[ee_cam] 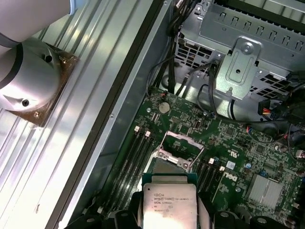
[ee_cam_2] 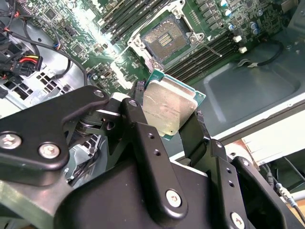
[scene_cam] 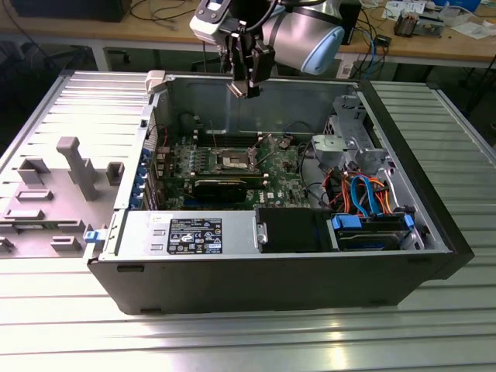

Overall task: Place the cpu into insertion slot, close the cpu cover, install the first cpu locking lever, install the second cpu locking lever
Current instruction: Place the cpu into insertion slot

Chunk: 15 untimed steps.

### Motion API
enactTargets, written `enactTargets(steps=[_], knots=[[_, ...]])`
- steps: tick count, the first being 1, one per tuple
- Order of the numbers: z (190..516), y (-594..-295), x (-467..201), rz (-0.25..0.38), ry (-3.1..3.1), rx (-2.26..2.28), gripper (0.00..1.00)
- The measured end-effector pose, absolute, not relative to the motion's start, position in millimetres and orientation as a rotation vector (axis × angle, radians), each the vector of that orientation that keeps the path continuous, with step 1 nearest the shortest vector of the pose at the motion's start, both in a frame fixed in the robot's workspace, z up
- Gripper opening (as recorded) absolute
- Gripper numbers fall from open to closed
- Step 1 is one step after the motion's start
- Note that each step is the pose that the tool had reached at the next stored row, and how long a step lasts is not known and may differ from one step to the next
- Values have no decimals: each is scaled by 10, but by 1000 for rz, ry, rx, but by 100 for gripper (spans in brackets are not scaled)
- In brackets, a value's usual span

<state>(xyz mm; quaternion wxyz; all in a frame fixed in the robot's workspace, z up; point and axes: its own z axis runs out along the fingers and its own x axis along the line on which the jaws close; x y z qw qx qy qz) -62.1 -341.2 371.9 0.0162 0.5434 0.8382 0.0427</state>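
The black, bolted claw (ee_cam_2: 167,114) is closed partway, pinching opposite edges of the cpu (ee_cam_2: 170,104), a flat square chip, dull silver with a green rim. Beyond it, well apart, the insertion slot (ee_cam_2: 164,40) lies uncovered, dark-centred and metal-framed, on the green circuit board (ee_cam_2: 76,45). In the exterior view the slot sits at six o'clock from the claw, inside the open grey case (scene_cam: 271,287).

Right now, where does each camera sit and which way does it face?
Exterior view: off-arm, looking down into the computer case; arm and tool above.
Second wrist view: at the wrist, facing the insertion slot past the tool.
First wrist view: at the wrist, facing the motherboard; arm shows.
Both wrist views share the tool-held cpu.
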Motion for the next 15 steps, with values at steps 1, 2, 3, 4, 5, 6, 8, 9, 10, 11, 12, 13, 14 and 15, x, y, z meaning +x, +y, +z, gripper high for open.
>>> enactTargets(steps=[1, 2, 3, 4, 5, 6, 8, 9, 10, 11, 12, 13, 14, 15], knots=[[3718, -3412, -621, 133, 2604, 1694, 55], [3718, -3412, -621, 133, 2602, 1697, 55], [3718, -3412, -624, 132, 2598, 1702, 55], [3718, -3412, -625, 132, 2595, 1706, 55], [3717, -3412, -627, 132, 2592, 1711, 55], [3717, -3412, -628, 132, 2590, 1713, 55], [3717, -3412, -631, 132, 2585, 1721, 55], [3717, -3412, -633, 132, 2581, 1726, 55], [3717, -3412, -634, 132, 2578, 1731, 55], [3716, -3412, -635, 132, 2575, 1735, 55], [3716, -3412, -635, 132, 2572, 1739, 55], [3716, -3412, -636, 132, 2571, 1741, 55], [3716, -3412, -636, 132, 2569, 1743, 55], [3716, -3412, -638, 131, 2566, 1748, 55]])
